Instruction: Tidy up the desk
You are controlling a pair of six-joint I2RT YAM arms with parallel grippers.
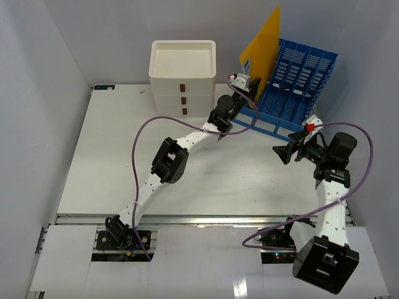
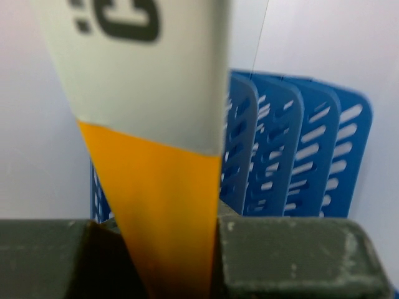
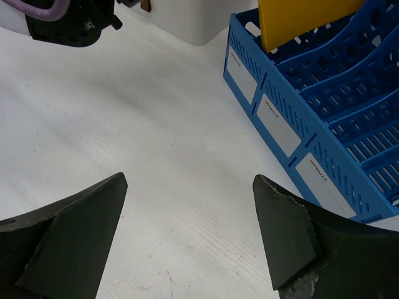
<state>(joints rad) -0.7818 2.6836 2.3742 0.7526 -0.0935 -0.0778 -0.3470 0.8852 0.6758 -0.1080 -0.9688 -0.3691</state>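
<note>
An orange folder [image 1: 265, 43] with a white label [image 2: 149, 81] stands tilted at the left end of the blue file rack [image 1: 299, 81]. My left gripper [image 1: 246, 81] is shut on the folder's near edge; in the left wrist view the orange sheet [image 2: 168, 205] is pinched between both pads, with the rack's dividers [image 2: 293, 156] behind it. In the right wrist view the folder [image 3: 305, 18] dips into the rack's leftmost slot [image 3: 312, 118]. My right gripper [image 1: 278, 151] hangs open over the white desk [image 1: 112, 156], just in front of the rack, nothing between its fingers [image 3: 190, 187].
A white three-drawer box [image 1: 183, 75] stands at the back of the desk, left of the rack. The left arm's wrist [image 3: 68, 22] reaches across between the box and the rack. White walls close in on both sides and behind.
</note>
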